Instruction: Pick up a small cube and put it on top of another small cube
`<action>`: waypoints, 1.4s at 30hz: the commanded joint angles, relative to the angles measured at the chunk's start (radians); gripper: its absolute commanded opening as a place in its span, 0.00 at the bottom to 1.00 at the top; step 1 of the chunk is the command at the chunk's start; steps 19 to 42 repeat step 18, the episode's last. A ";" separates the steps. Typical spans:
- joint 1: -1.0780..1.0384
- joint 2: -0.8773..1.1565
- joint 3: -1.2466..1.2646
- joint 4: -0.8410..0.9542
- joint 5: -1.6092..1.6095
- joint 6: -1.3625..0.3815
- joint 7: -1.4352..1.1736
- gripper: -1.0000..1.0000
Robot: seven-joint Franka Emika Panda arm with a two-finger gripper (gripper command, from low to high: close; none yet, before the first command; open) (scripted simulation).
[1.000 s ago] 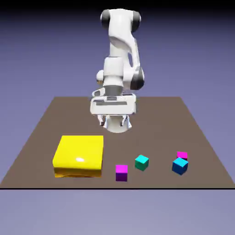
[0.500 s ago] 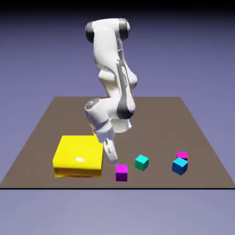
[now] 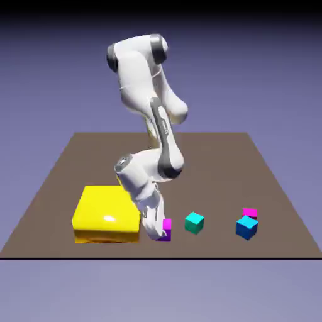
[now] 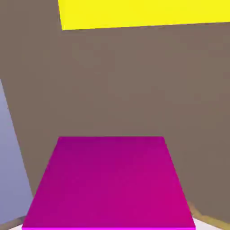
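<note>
A small magenta cube [image 3: 167, 226] is held just above the brown table [image 3: 214, 163] near its front edge, partly covered by my gripper [image 3: 157, 231], which has come down over it. In the hand view this magenta cube [image 4: 110, 179] fills the lower half between the fingers. Only pale slivers of the fingertips [image 4: 212, 223] show at the bottom corners, just outside the cube's sides, so the gripper is closed on it. To the exterior view's right lie a teal cube [image 3: 194, 222], a blue cube [image 3: 246, 227] and a second magenta cube [image 3: 249, 212].
A large flat yellow block [image 3: 107, 212] lies just to the exterior view's left of the gripper and shows along the hand view's top edge as a yellow band [image 4: 143, 12]. The table's front edge runs close below the cubes.
The arm has swung from above the table's middle down and forward. The gripper dropped from beside the yellow block onto the front magenta cube. That cube has risen a little; no other cube has moved.
</note>
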 commanded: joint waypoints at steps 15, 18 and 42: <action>0.410 0.234 0.178 0.155 -0.431 -0.005 0.270 0.00; 0.375 0.198 0.208 0.157 -0.411 -0.045 0.260 1.00; 0.375 0.198 0.208 0.157 -0.411 -0.045 0.260 1.00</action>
